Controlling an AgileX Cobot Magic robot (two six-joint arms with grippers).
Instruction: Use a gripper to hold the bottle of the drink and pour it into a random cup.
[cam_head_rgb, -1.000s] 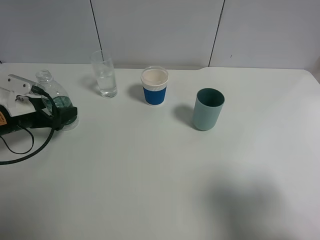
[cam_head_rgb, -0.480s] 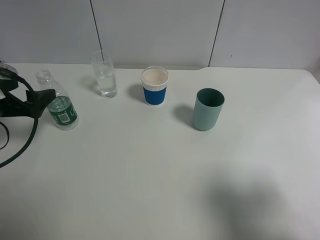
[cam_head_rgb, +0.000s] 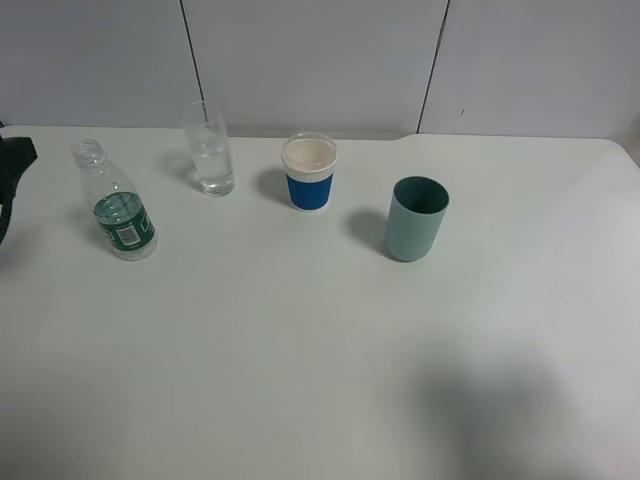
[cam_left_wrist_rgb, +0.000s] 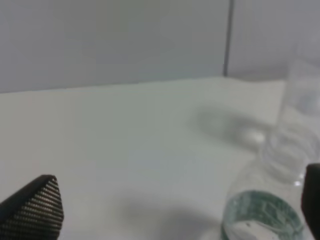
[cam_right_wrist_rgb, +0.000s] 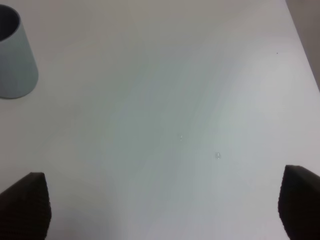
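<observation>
The bottle of the drink (cam_head_rgb: 118, 207) stands on the table at the left, capless, with a dark green label and some clear liquid. The tall clear cup (cam_head_rgb: 209, 148) stands behind it to the right and holds clear liquid. My left gripper (cam_left_wrist_rgb: 172, 210) is open and empty. In the left wrist view the bottle (cam_left_wrist_rgb: 262, 212) is close to one fingertip (cam_left_wrist_rgb: 35, 212) but not between the jaws, and the cup (cam_left_wrist_rgb: 302, 105) is blurred behind it. In the exterior view only a black bit of the left arm (cam_head_rgb: 14, 156) shows at the left edge. My right gripper (cam_right_wrist_rgb: 160, 205) is open over bare table.
A white paper cup with a blue sleeve (cam_head_rgb: 309, 172) stands in the back middle. A teal-green plastic cup (cam_head_rgb: 416, 218) stands right of it and also shows in the right wrist view (cam_right_wrist_rgb: 15, 55). The white table (cam_head_rgb: 320, 360) ends at a grey wall behind.
My left gripper has let go of the bottle and pulled back to the left, nearly out of the exterior view. The bottle stays standing where it was.
</observation>
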